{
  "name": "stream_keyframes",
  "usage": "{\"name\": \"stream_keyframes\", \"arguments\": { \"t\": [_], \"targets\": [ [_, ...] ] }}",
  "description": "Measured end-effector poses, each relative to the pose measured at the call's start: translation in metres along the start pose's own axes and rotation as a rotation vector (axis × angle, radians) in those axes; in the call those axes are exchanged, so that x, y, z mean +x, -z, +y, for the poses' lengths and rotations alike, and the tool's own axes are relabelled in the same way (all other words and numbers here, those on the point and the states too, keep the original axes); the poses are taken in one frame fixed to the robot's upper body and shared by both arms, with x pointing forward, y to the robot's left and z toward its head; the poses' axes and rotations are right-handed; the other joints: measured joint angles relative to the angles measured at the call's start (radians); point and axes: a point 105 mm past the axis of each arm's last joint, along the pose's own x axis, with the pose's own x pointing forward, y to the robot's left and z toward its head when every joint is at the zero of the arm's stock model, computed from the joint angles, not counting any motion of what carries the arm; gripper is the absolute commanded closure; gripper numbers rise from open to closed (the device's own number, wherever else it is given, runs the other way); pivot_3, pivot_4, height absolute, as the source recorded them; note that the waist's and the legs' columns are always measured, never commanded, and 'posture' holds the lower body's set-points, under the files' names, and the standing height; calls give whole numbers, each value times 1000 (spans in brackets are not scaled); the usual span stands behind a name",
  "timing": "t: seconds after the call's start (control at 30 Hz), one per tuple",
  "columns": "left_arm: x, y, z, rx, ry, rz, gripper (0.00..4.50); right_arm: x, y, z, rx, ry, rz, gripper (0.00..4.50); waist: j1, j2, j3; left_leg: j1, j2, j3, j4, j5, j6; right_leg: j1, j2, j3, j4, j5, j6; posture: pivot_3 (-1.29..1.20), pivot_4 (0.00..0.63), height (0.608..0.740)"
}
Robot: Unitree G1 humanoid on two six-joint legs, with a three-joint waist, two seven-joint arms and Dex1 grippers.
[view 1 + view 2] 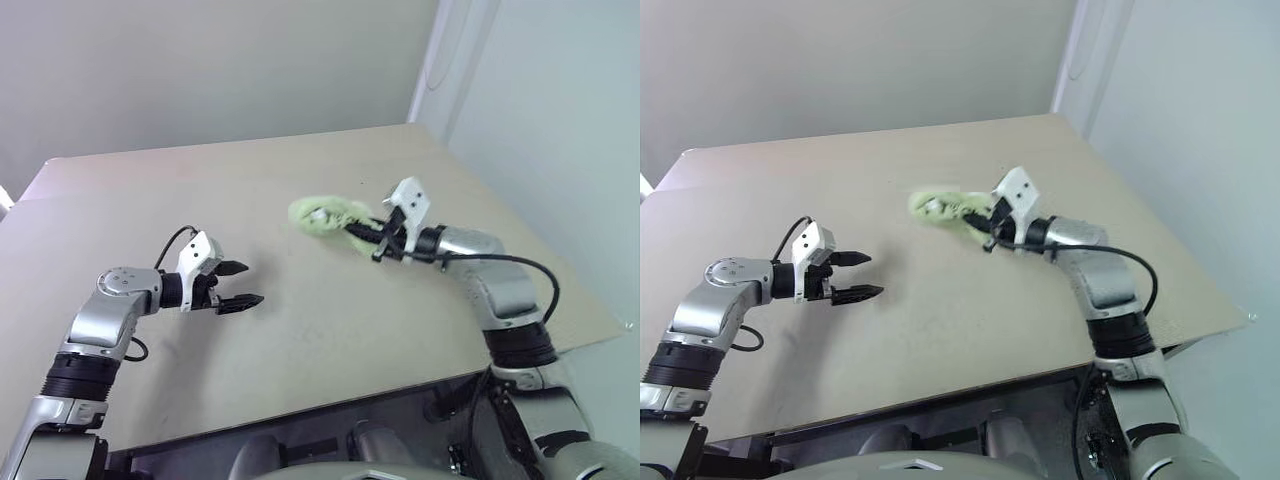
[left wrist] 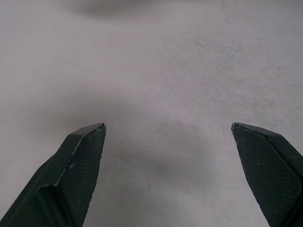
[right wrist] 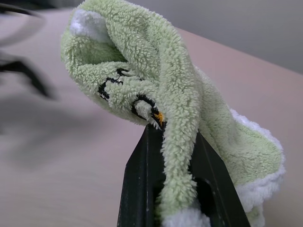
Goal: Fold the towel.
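Bunched light yellow-green terry-cloth towel (image 3: 165, 109) pinched in closed right tool (image 1: 368, 233) above pale beige tabletop (image 1: 330, 320), left tool (image 1: 240, 286) gaping wide and empty well apart from the towel, no fold yet made, folding apparently all ahead.

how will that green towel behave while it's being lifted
Probably floppy: the towel droops in a bunch from the shut right hand. Likely light, since one pinch carries it. Its fuzzy terry pile should resist slipping.
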Motion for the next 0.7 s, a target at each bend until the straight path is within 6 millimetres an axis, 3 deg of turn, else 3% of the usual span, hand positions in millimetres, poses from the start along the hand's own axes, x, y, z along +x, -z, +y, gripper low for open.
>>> {"name": "stream_keyframes", "arguments": {
  "t": [0.13, 0.23, 0.33, 0.47, 0.53, 0.57, 0.7],
  "targets": [
    [5, 1, -2, 1, 1, -2, 0, -12, 12, -29, -70, 122, 66, 4472, -3, 0, 0, 0, 0, 1, -2, 0, 0, -1, 0, 1, 0, 2, -2, 0, 0, 740],
    [8, 6, 0, 0, -7, 2, 0, -19, 29, -37, -134, 157, 127, 4472, -4, 0, 0, 0, 0, 1, -3, 0, 0, -2, 1, 1, 0, 2, -2, 0, 0, 740],
    [9, 8, 1, 19, -16, 4, 0, -20, 58, -29, -156, 145, 204, 4472, -2, 0, 0, 0, 0, 1, -3, 0, 0, -2, 1, 1, 0, 2, -2, 0, 0, 740],
    [8, 15, 1, 16, -16, 10, 0, -22, 98, -3, -149, 79, 297, 4472, -2, 0, 0, -1, 0, 1, -2, 0, 0, -2, 0, 1, 0, 2, -2, 0, 0, 740],
    [7, 18, 1, 20, -13, 11, 0, -24, 104, 6, -144, 46, 313, 4472, -2, 0, 0, -1, 0, 2, -2, 0, 0, -2, 0, 1, 0, 2, -2, 0, 0, 740],
    [7, 19, 1, 18, -12, 13, 0, -24, 104, 9, -150, 32, 313, 3880, -2, 0, 0, 0, 0, 2, -1, 0, 0, -1, 0, 1, 0, 2, -2, 0, 0, 740],
    [5, 24, 2, 20, -10, 18, 0, -25, 102, 14, -172, -1, 317, 2562, -1, 0, 0, 0, 0, 2, -1, 0, 0, -1, 0, 1, 0, 0, 1, 0, 0, 740]
  ]
}}
